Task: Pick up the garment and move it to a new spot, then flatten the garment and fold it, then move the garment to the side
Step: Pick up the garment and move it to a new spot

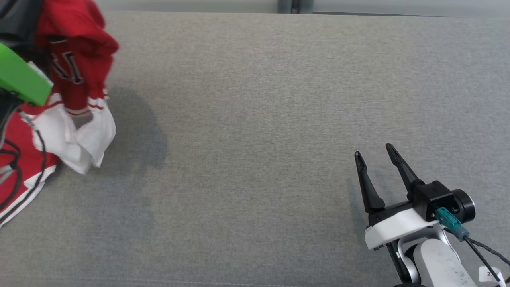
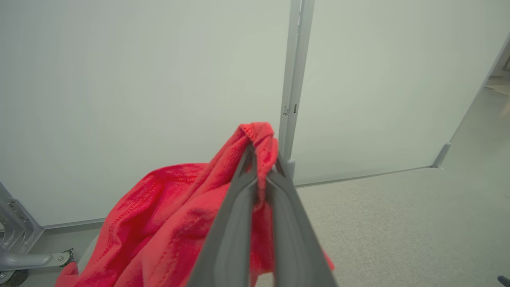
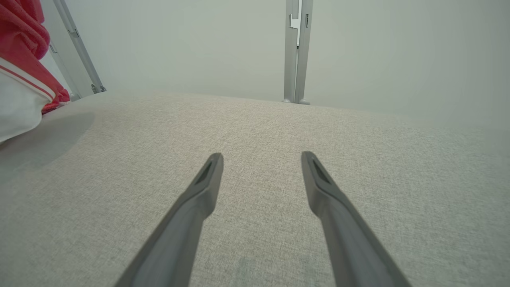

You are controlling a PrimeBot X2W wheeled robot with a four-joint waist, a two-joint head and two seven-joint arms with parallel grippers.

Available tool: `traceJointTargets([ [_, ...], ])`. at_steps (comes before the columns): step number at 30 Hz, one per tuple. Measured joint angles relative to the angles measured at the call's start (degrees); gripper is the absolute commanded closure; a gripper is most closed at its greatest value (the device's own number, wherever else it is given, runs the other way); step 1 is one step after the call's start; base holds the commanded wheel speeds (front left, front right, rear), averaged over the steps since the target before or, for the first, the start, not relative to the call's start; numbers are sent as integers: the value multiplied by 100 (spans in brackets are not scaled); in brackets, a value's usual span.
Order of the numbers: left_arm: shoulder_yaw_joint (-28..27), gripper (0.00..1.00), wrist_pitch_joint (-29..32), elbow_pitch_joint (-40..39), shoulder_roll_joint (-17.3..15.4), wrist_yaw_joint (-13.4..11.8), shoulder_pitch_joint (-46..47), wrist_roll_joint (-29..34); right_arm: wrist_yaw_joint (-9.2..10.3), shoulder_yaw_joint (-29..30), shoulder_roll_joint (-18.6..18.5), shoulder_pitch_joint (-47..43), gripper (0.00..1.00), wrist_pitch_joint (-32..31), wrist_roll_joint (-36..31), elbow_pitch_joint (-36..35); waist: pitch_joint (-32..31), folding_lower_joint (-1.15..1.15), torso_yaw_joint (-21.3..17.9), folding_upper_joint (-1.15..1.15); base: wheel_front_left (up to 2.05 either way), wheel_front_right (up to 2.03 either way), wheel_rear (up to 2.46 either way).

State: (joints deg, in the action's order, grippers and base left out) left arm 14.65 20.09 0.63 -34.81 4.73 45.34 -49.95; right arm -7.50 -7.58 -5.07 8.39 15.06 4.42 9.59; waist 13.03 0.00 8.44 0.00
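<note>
Left gripper (image 2: 261, 167) pinches a fold of the red garment (image 2: 171, 215), lifted at the table's (image 1: 259, 119) left edge.
It looks soft, light and droopy, so a hem corner suits the right gripper (image 1: 374, 153), empty with fingers spread.

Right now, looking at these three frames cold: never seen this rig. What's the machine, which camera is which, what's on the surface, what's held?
It is a wheeled robot with two arms, each ending in a gripper with two long dark fingers. One picture comes from a camera on its head, looking down at a grey fabric surface. The other two come from cameras on the wrists, looking along each gripper's own fingers.

The left gripper is shut on a red and white garment, a sports jersey, which hangs bunched at the left of the head view, its lower part draped on the surface. The right gripper is open and holds nothing, poised over bare fabric at the lower right.
</note>
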Motion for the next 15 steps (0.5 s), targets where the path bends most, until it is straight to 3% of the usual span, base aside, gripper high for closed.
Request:
traceJointTargets([
  [10, 424, 100, 658, -2003, 833, -592, -199, -823, 0, 154, 155, -19, 0, 0, 55, -56, -193, 0, -830, 0, 0, 0, 0],
  [15, 724, 100, 610, -2145, 1104, -878, -510, -706, 0, 220, 185, -113, 0, 0, 70, -55, -262, 0, -1302, 0, 0, 0, 0],
])
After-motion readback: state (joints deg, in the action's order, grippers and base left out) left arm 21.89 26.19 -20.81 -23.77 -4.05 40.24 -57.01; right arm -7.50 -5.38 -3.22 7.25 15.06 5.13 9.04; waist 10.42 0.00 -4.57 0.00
